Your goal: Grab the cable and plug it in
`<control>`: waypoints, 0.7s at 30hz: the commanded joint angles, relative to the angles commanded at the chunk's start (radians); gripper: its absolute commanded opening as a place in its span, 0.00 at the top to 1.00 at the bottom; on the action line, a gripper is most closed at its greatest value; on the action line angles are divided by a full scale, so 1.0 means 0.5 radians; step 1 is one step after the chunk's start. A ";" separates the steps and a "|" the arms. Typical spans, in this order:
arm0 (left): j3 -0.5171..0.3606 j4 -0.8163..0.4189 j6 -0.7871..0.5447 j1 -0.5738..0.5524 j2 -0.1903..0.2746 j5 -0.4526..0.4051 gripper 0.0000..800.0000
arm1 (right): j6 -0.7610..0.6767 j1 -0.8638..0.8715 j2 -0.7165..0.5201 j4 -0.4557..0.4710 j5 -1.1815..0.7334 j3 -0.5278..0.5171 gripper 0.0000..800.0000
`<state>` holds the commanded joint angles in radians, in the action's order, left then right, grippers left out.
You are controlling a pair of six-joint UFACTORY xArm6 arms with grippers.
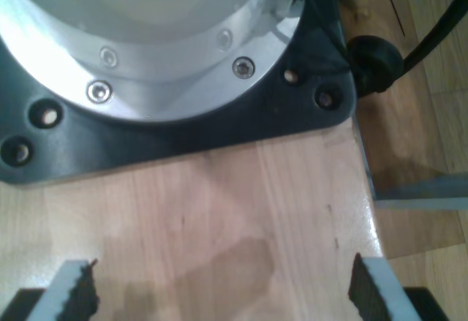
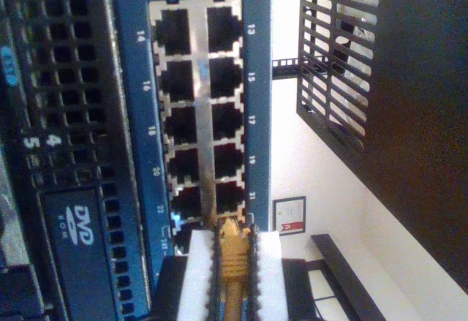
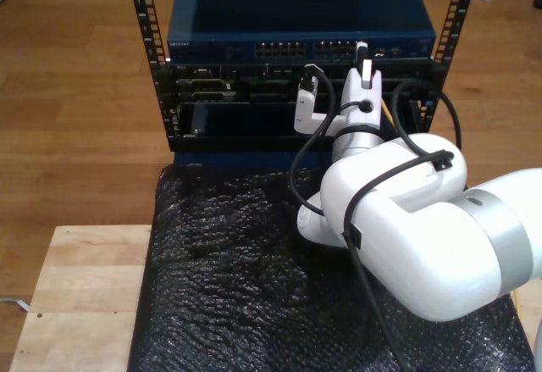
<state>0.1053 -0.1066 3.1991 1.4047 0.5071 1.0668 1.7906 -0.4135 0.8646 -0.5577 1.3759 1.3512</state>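
Note:
The cable (image 2: 233,257) is orange-yellow, and my second gripper (image 2: 232,273) is shut on it just behind its plug, between white pads (image 2: 197,270). The plug's tip sits at the mouth of the end port of the blue switch (image 2: 259,80), just past the port marked 21. Whether it is seated I cannot tell. In the exterior view my second gripper (image 3: 362,58) is up against the blue switch (image 3: 296,29) in the rack. My first gripper (image 1: 223,295) is open over a wooden tabletop (image 1: 241,204), with nothing between its fingers (image 1: 73,292).
A round silver arm base on a black plate (image 1: 183,131) stands close ahead of my first gripper. Black bubble wrap (image 3: 237,287) covers the surface before the rack (image 3: 152,58). A black perforated panel (image 2: 333,58) hangs beside the switch. Black hoses (image 3: 313,152) loop around the second arm.

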 joint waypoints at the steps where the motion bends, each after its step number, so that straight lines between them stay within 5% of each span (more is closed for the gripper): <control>1: 0.000 0.000 0.000 0.000 0.000 0.003 0.00 | 0.000 0.000 -0.003 0.015 0.000 -0.003 0.75; 11: 0.000 0.000 0.000 0.000 0.000 0.003 0.00 | -0.003 -0.074 -0.157 0.049 -0.031 -0.227 0.51; 21: 0.000 0.000 0.000 0.000 0.000 0.000 0.00 | 0.000 -0.114 -0.506 0.040 -0.046 -0.601 0.45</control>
<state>0.1053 -0.1066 3.1991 1.4047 0.5071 1.0668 1.7906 -0.4703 0.6114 -0.5378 1.3529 1.0505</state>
